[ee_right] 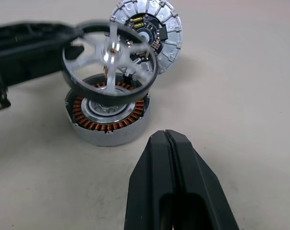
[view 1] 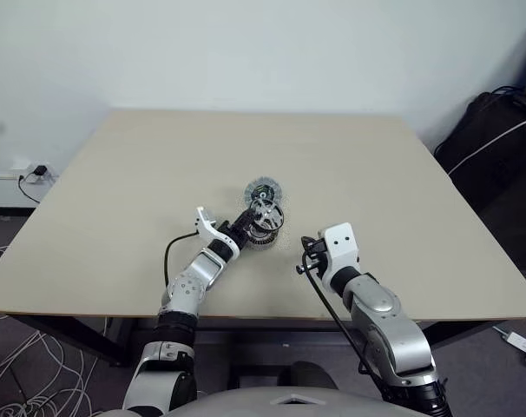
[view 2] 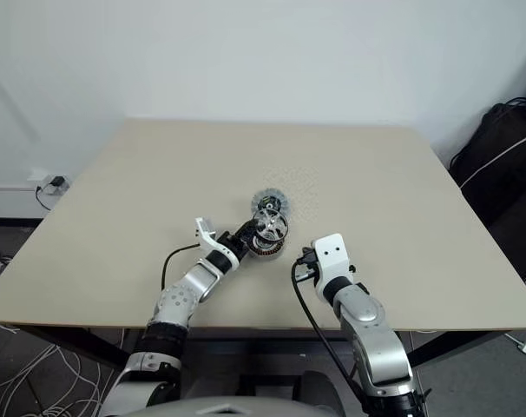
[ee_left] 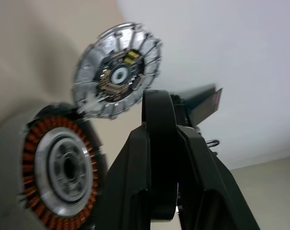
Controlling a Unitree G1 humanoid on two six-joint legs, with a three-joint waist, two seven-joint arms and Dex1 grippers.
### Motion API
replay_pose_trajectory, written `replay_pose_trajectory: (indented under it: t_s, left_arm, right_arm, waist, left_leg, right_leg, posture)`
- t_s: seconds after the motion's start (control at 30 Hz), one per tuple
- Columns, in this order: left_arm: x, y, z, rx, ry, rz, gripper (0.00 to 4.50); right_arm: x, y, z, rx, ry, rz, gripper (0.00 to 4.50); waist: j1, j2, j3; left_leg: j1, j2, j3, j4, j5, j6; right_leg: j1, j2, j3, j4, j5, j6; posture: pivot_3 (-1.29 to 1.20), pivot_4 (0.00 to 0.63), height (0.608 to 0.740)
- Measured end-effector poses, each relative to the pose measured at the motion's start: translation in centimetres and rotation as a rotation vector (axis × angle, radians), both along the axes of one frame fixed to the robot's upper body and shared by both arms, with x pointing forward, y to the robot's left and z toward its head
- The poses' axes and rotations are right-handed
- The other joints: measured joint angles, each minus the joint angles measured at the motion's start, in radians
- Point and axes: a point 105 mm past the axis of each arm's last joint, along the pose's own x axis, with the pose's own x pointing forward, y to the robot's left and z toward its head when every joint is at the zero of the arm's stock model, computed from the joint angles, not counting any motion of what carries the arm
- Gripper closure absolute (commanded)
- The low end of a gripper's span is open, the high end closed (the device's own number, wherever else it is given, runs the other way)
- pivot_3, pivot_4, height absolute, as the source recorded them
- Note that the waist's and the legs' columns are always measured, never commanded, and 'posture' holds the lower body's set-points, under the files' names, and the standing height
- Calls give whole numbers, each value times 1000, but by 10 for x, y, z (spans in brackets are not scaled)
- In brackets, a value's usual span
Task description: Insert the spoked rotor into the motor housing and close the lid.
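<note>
Hanging tilted just above the motor housing (ee_right: 109, 115), the spoked rotor (ee_right: 110, 58) is pinched at its rim by the left gripper (view 1: 250, 220). Just behind them, the lid (ee_right: 150, 33) lies on the table (view 1: 402, 191). The right gripper (ee_right: 170, 143) waits nearby, fingers pressed together and empty.

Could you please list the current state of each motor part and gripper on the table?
Silver spoked rotor: held above the housing, tilted, not seated.
Copper-wound motor housing: open, upright on table.
Silver-grey round lid: off, beside housing, dark centre up.
Left gripper: shut on rotor.
Right gripper: shut, empty.
</note>
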Motion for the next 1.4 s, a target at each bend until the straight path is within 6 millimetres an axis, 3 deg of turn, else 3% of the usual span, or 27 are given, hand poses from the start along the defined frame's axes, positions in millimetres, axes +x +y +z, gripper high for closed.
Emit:
replay_pose_trajectory:
  t_s: [0.13, 0.4, 0.77, 0.97, 1.07, 1.23, 1.3, 1.4]
  left_arm:
    - [-2, 1, -11, 21, 40, 5, 4063]
    - [-2, 4, -13, 37, 46, 13, 4063]
    - [-3, 2, -11, 48, 37, -3, 476]
    - [-16, 10, 2, 133, -58, -1, 476]
    - [-29, 13, -7, 168, -37, 9, 476]
    - [-25, 21, -3, 253, -68, 62, 476]
    - [-23, 23, -2, 332, -94, 83, 476]
    - [-25, 21, 1, 585, -229, 119, 647]
  right_arm:
    - [0, -1, 0, 0, -1, -4, 4500]
    - [0, -1, 0, 0, 0, -5, 4500]
    - [0, -2, 1, -1, -2, -10, 4500]
    - [0, -7, 0, -3, -1, -30, 4500]
    - [0, -6, 1, -2, -4, -29, 4500]
    - [1, -3, 2, 5, -7, -16, 4500]
    - [1, -2, 3, 5, -10, -14, 4500]
    - [5, 0, 6, 10, -21, -2, 4500]
  waist:
    - [0, 0, 0]
    - [0, 0, 0]
    - [0, 0, 0]
    - [-8, 1, -1]
    - [-1, 2, -1]
    - [2, 2, -2]
    - [2, 2, -2]
    - [3, 4, -3]
  left_leg:
    - [0, 0, 0, 0, 0, 0]
    - [0, 0, 0, 0, 0, 0]
    - [0, 0, 0, 0, 0, 0]
    - [0, 0, 0, -2, 0, 0]
    - [0, 0, 0, -2, 0, 0]
    - [0, 0, 0, -1, 0, 0]
    - [0, 0, 0, -1, 0, 0]
    - [0, 0, 0, -2, 0, 0]
  right_leg:
    - [0, 0, 0, 0, 0, 0]
    - [0, 0, 0, 0, 0, 0]
    - [0, 0, 0, 0, 0, 0]
    - [-1, 0, 1, -1, 0, 0]
    - [0, 0, 0, -1, 0, -1]
    - [0, -1, 0, -1, 2, -1]
    - [0, -1, 0, -1, 2, -1]
    - [0, -1, 1, -3, 2, -1]
  posture:
    - [0, 0, 740]
    - [0, 0, 740]
    - [0, 0, 740]
    - [0, 0, 740]
    - [0, 0, 740]
    - [0, 0, 740]
    - [0, 0, 740]
    - [0, 0, 740]
